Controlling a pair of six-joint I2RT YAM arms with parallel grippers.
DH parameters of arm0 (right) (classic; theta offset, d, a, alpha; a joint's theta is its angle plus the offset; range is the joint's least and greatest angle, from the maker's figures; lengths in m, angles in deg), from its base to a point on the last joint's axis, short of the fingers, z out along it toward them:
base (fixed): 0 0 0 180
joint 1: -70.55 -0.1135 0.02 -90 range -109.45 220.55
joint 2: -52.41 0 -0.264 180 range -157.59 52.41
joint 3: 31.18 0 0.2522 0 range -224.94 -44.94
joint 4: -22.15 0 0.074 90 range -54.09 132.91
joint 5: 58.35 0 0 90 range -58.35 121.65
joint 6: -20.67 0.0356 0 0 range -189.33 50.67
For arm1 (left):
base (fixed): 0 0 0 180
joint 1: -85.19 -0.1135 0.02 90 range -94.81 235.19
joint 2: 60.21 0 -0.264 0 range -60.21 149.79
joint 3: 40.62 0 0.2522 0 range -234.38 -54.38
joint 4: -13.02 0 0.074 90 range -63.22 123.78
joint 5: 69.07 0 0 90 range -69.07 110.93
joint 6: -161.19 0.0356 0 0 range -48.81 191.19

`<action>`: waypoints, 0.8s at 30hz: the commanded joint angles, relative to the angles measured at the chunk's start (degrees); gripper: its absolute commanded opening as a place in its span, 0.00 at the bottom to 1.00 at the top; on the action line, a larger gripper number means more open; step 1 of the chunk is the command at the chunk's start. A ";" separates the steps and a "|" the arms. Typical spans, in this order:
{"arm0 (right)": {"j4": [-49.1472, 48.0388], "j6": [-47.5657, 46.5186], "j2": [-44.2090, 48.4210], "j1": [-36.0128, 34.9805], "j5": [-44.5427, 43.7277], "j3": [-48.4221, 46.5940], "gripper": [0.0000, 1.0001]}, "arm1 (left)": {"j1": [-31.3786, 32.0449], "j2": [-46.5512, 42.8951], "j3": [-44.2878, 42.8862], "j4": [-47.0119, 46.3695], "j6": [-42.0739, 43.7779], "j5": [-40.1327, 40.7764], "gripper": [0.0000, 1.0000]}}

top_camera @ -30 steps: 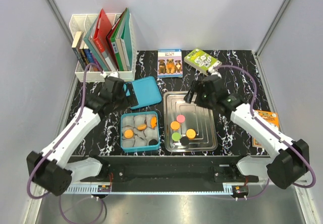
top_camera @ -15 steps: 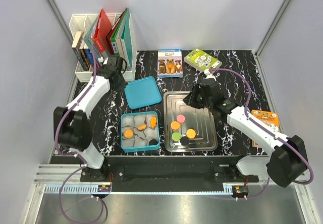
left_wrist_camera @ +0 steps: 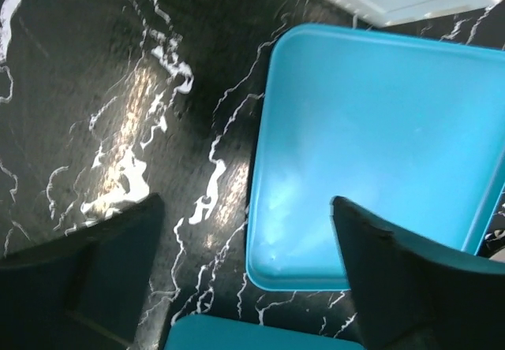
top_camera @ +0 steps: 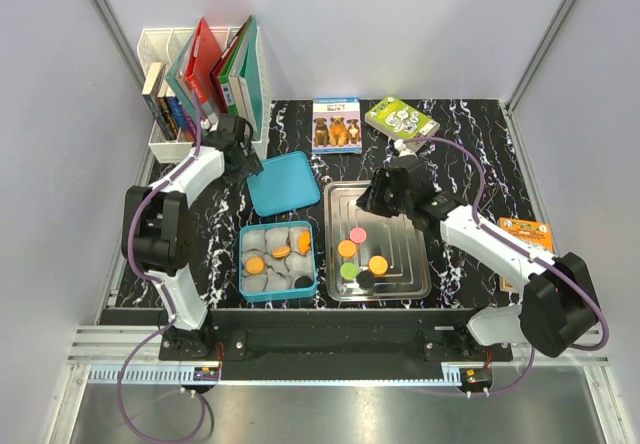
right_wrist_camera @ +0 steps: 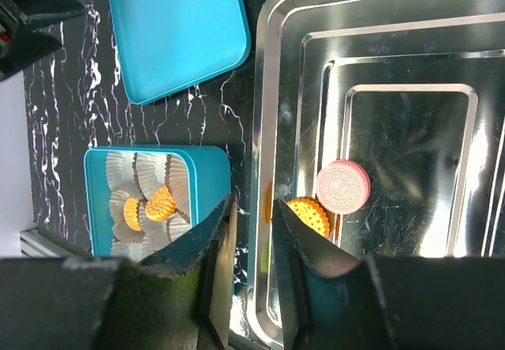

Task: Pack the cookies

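My left pincer (left_wrist_camera: 246, 204) stands wide, nothing between its fingers; it hangs low over the black marbled table (left_wrist_camera: 95, 90) at the edge of the teal lid (left_wrist_camera: 371, 153), which lies flat just beyond the teal box (top_camera: 278, 297). My right pincer (right_wrist_camera: 253, 204) is narrow, only a slim gap between the fingers, and it holds nothing; it hovers above the left side of the steel tray (right_wrist_camera: 410, 121). The cookies are split between two places. On the tray lie a pink cookie (right_wrist_camera: 342, 186) and, touching it, an orange cookie (right_wrist_camera: 309, 214) that sits just past my right fingertip. From above I also see a second orange one (top_camera: 378, 264), a green one (top_camera: 348, 270) and a black one (top_camera: 366, 278), clustered in the tray's near half. The box stands just left of the tray, lined with grey paper cups (right_wrist_camera: 150, 173); three orange cookies (top_camera: 281, 252) and one black cookie (top_camera: 301, 282) already rest in them. My two pincers are well apart, each at its own side.
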 commanded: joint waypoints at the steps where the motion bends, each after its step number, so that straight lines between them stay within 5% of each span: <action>1: -2.66 -1.56 -1.29 -0.47 1.10 -1.02 0.33 | -0.27 1.18 -0.23 -5.32 0.71 -1.24 0.65; 2: -2.57 -1.56 -1.38 -0.47 1.01 -1.11 0.33 | -0.35 1.87 0.12 -5.59 0.62 -1.07 0.44; 5: -2.66 -2.00 -1.73 -0.47 0.84 -1.19 0.33 | -0.62 3.28 1.43 -6.38 0.01 -1.33 0.30; 15: -2.57 -2.53 -2.44 -0.38 0.40 -1.11 0.32 | -1.14 4.34 4.78 -12.36 -0.17 -2.39 0.39; 24: -1.87 -3.06 -2.00 -0.38 -0.92 -1.11 0.33 | -1.85 6.72 4.43 -12.53 0.18 -3.53 0.35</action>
